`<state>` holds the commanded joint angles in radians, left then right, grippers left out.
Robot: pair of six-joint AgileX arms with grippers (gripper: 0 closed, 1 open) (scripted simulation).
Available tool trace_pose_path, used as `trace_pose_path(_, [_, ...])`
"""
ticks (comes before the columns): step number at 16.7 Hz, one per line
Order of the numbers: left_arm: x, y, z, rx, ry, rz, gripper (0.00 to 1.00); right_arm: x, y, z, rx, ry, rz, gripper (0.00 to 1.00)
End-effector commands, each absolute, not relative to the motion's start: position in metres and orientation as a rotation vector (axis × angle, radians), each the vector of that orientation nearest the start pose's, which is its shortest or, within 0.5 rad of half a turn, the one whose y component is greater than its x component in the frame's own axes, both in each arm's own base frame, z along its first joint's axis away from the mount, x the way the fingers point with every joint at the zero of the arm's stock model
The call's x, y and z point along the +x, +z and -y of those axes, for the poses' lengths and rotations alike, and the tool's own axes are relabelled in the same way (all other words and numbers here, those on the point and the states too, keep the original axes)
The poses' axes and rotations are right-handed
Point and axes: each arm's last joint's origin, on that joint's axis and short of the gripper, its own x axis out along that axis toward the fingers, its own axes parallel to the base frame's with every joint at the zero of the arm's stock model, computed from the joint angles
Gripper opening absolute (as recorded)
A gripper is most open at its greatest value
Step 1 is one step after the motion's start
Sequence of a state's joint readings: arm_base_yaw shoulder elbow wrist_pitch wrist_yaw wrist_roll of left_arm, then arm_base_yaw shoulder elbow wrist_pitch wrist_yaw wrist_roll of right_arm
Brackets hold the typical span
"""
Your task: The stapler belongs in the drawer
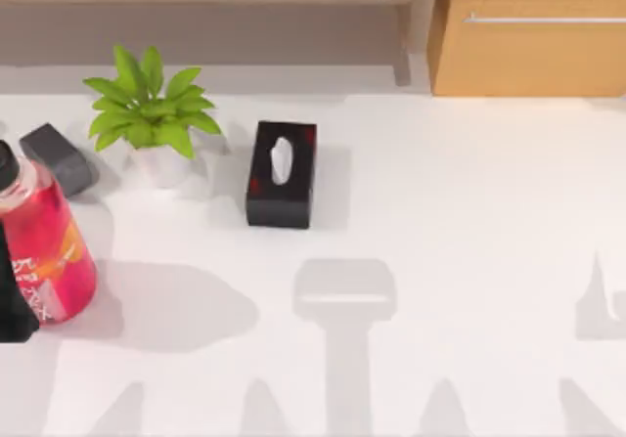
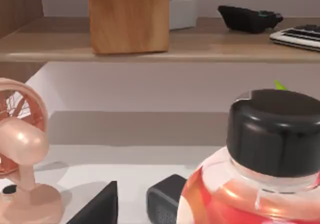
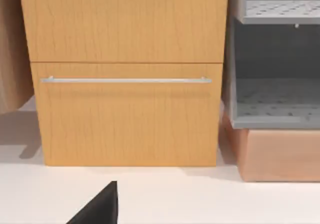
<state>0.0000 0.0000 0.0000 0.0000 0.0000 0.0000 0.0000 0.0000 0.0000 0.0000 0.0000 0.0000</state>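
The stapler (image 1: pixel 59 156) is a small dark grey block lying at the table's far left, just behind a pink bottle (image 1: pixel 44 246). In the left wrist view the stapler (image 2: pixel 164 201) peeks out beside the bottle (image 2: pixel 250 184), with a dark part of my left gripper (image 2: pixel 97 210) close in front of it, apart from it. My left arm (image 1: pixel 12 305) sits at the left edge by the bottle. The drawer (image 1: pixel 533 56) stands shut at the back right, with its silver handle (image 1: pixel 543 19). The right wrist view faces the drawer front (image 3: pixel 125 119) and handle (image 3: pixel 125 79), a dark part of my right gripper (image 3: pixel 97 210) low before it.
A potted green plant (image 1: pixel 147 114) and a black tissue box (image 1: pixel 282 173) stand right of the stapler. A pink fan (image 2: pixel 20 149) is near the left gripper. A shelf (image 2: pixel 150 46) carries a wooden box (image 2: pixel 127 18). A grey rack (image 3: pixel 275 83) adjoins the drawer.
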Motion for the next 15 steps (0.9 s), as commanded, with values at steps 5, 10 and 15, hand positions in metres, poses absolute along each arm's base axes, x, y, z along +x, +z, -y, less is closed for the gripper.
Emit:
trace_pose_path(5, [0.106, 0.16, 0.001, 0.0, 0.0, 0.0, 1.0, 0.108, 0.167, 0.001, -0.042, -0.001, 0.0, 1.0])
trace_pose_path(10, [0.106, 0.16, 0.001, 0.0, 0.0, 0.0, 1.0, 0.128, 0.199, -0.002, -0.242, -0.004, -0.001, 1.0])
trace_pose_path(15, [0.106, 0.16, 0.001, 0.0, 0.0, 0.0, 1.0, 0.182, 0.232, -0.009, -0.549, -0.006, -0.003, 1.0])
